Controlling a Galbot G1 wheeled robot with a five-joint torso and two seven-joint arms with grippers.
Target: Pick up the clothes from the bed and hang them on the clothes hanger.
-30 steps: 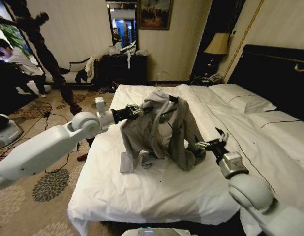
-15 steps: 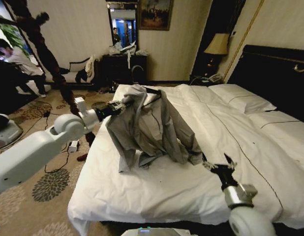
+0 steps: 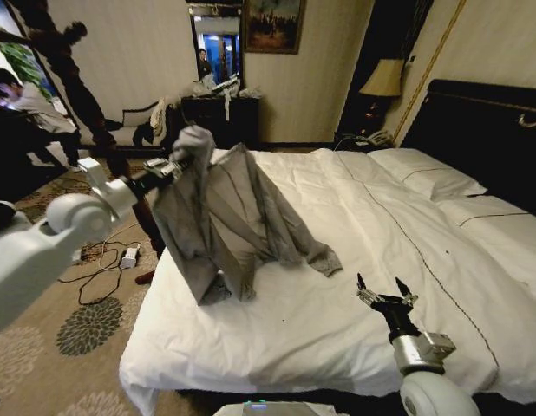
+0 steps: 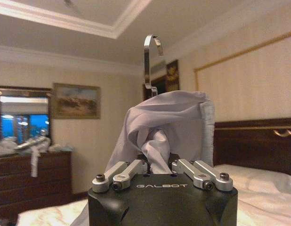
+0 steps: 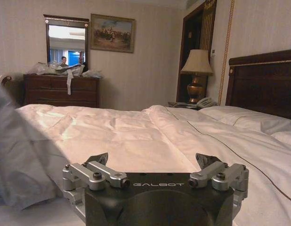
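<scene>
The light-grey clothes (image 3: 225, 217) hang lifted over the bed's left side, with one sleeve trailing on the white bed (image 3: 441, 260). My left gripper (image 3: 174, 165) is shut on the collar end of the clothes (image 4: 159, 132), where the clothes hanger's silver hook (image 4: 151, 61) sticks up out of the cloth; the black frame of the hanger is hidden inside. My right gripper (image 3: 383, 297) stands open low over the bed's near right part, apart from the sleeve, with nothing between its fingers (image 5: 99, 160). A fold of the grey clothes (image 5: 13, 155) shows at the edge of the right wrist view.
A dark dresser (image 3: 218, 117) with a mirror stands against the far wall, beside a chair draped with garments (image 3: 151, 121). A lamp (image 3: 382, 82) stands by the black headboard (image 3: 485, 130). Cables and a power strip (image 3: 127, 256) lie on the patterned carpet left of the bed.
My left gripper has carried the clothes up and to the left, off the middle of the bed. My right gripper drew back toward the near edge.
</scene>
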